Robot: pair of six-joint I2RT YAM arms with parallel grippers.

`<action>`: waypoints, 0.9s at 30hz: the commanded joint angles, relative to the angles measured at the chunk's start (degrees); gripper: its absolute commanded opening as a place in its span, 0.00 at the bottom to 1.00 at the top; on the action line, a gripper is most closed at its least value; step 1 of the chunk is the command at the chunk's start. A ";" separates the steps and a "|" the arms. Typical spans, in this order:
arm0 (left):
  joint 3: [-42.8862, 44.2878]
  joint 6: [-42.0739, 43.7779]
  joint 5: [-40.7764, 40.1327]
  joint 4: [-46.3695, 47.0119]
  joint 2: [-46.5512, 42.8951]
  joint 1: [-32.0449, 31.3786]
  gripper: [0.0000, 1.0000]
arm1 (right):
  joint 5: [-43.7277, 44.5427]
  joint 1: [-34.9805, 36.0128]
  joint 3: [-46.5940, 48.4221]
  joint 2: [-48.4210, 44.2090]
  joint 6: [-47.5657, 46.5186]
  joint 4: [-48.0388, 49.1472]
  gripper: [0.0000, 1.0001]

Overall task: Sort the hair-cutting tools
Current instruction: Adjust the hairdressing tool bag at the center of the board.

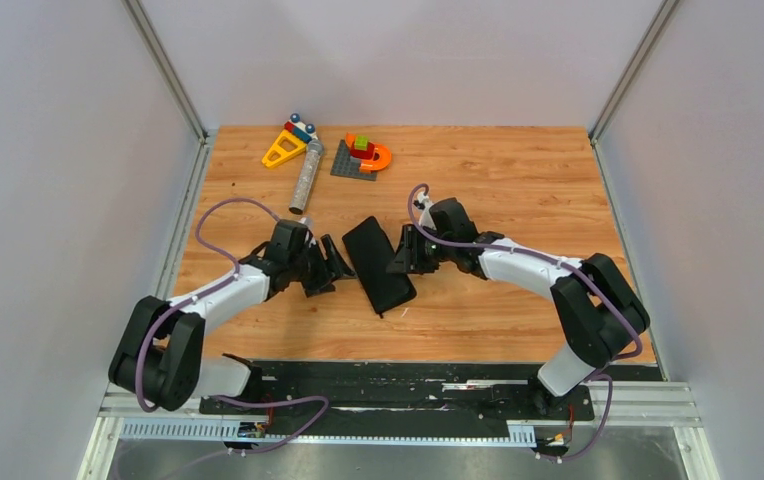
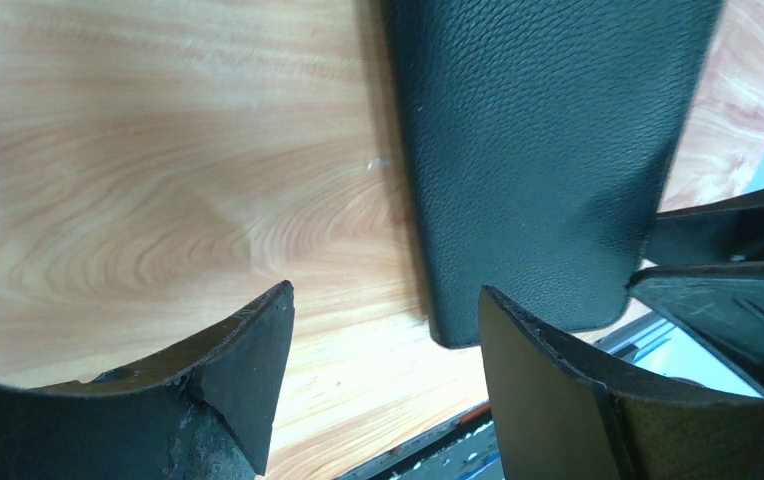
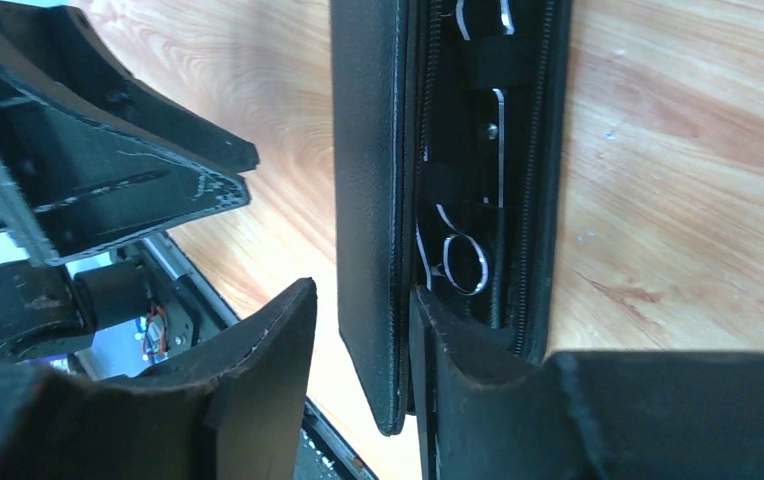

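Observation:
A black leather zip case (image 1: 378,262) lies at the middle of the table between both grippers. In the right wrist view its lid (image 3: 368,180) stands slightly ajar, and slim silver scissors (image 3: 463,262) with ringed handles show inside. The combs are hidden. My right gripper (image 3: 361,296) is closing and straddles the lid's edge, with one finger inside the opening and the other outside; it sits at the case's right side (image 1: 403,255). My left gripper (image 2: 386,330) is open and empty, just off the case's (image 2: 548,150) left edge (image 1: 336,268).
A grey cylinder (image 1: 306,175), a yellow triangular toy (image 1: 283,150) and a grey plate with colourful blocks (image 1: 358,158) sit at the back of the table. A black rail (image 1: 408,375) runs along the near edge. Metal posts stand at the back corners.

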 commanded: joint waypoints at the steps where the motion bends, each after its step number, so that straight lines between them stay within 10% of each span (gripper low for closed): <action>1: -2.83 -1.73 -0.82 -0.34 -3.84 0.00 0.74 | -4.98 1.19 3.83 -2.24 -3.00 0.15 0.39; 27: -15.46 -18.50 -18.64 -19.63 -47.02 2.10 0.91 | -2.48 19.61 16.67 9.04 -13.72 -9.12 0.57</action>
